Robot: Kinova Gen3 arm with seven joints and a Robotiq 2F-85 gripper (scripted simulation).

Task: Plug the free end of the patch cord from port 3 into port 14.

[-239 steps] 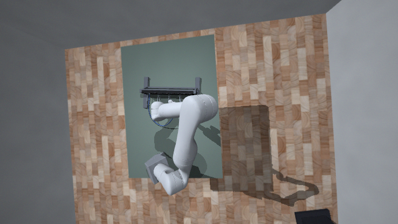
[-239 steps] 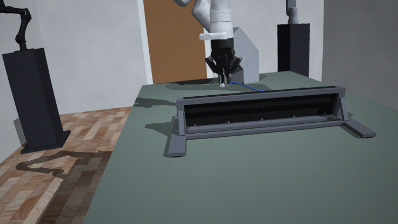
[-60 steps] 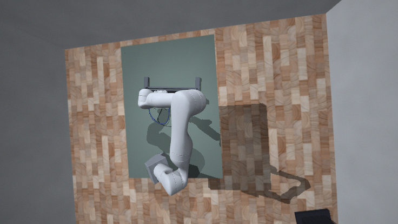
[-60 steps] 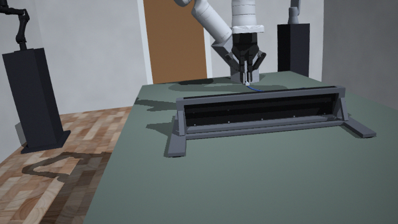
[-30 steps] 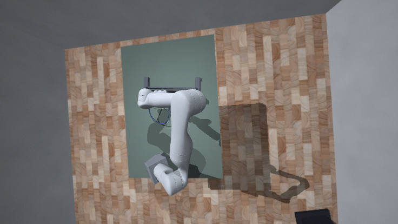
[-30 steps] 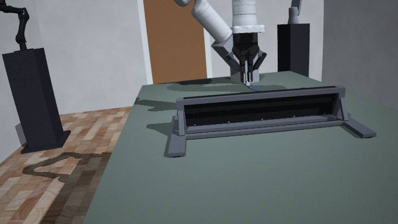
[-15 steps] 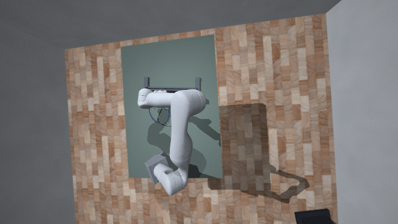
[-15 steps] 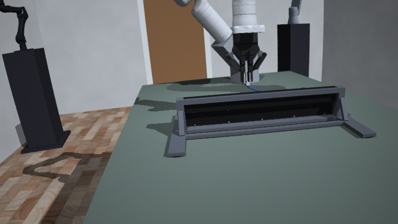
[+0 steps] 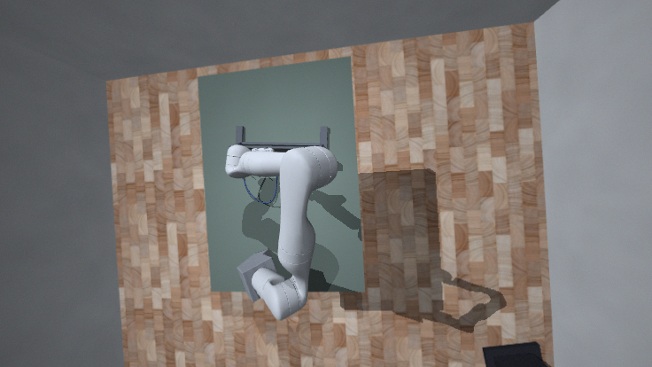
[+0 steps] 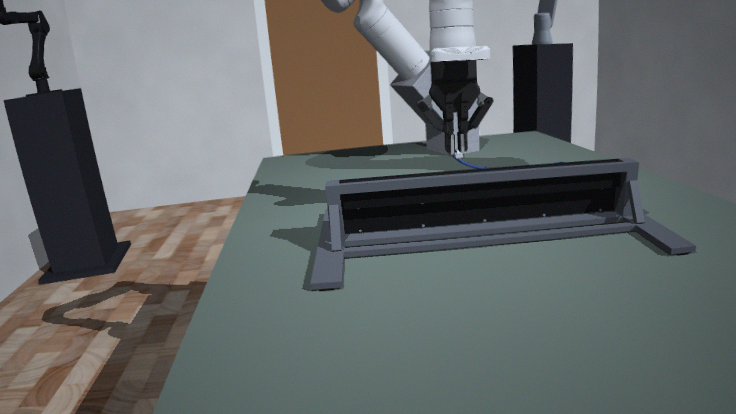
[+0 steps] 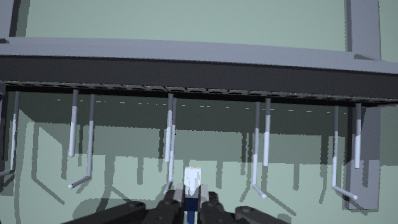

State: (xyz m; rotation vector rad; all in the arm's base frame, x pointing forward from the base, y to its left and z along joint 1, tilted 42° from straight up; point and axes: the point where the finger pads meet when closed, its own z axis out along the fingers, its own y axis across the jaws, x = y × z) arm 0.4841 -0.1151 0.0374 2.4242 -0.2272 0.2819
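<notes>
One arm: white, it reaches over the green tabletop [image 10: 463, 334] and points the gripper [image 10: 457, 146] straight down, just on the far side of the rack [image 10: 483, 177] as the exterior view shows it.
Gripper: clenched on the plug [image 11: 192, 177] of the cord, the black fingers pinching it from both sides.
Plug: pale, upright between the fingers, its tip poking out beyond them; in the exterior view it hangs close above the rack's top bar, apart from it.
Cord: thin and blue [image 10: 470, 164], it leaves the plug and drops behind the top bar; from above it hangs in a loop [image 9: 260, 193] beside the arm, over the tabletop.
Rack: long, grey-framed, with a dark inside; it stands upright on two flat feet [image 10: 325, 267] on the tabletop, well in from the edges.
Ports: the wrist view looks along the rack's dark underside at a row of small openings [image 11: 200, 91]; which port is which I cannot tell.
Rods: thin grey and white ones [image 11: 73, 127] hang in pairs below the rack in the wrist view.
Beyond: a dark pedestal [image 10: 61, 180] on the wood floor.
</notes>
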